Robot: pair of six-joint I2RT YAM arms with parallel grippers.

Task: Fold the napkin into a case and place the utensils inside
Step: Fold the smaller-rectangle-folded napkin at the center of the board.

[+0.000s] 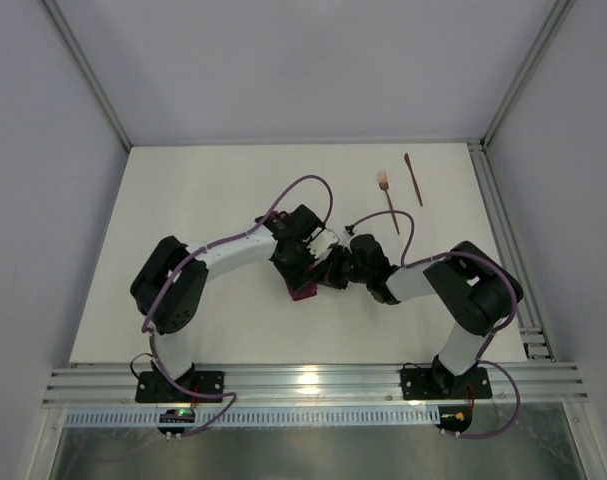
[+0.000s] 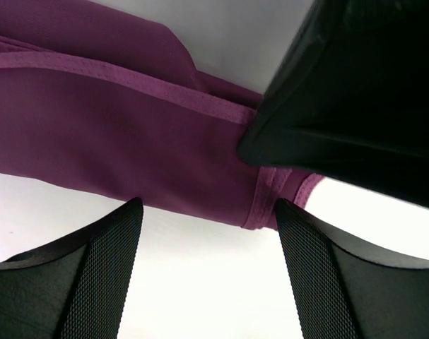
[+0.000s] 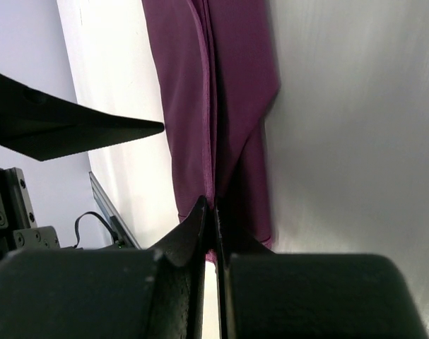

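The magenta napkin point(image 1: 301, 290) lies folded into a narrow strip at the table's middle, mostly hidden under both grippers in the top view. In the left wrist view the napkin point(image 2: 129, 134) lies just beyond my open left gripper point(image 2: 207, 219), whose fingers hold nothing. My right gripper point(image 3: 214, 212) is shut on a hemmed layer of the napkin point(image 3: 193, 85) at its near end. In the top view the left gripper point(image 1: 308, 262) and right gripper point(image 1: 335, 268) almost touch. The copper fork point(image 1: 387, 196) and knife point(image 1: 413, 178) lie at the far right.
The right gripper's black body point(image 2: 355, 92) fills the upper right of the left wrist view, close over the cloth. A metal rail point(image 1: 503, 230) runs along the table's right edge and another along the front point(image 1: 303, 380).
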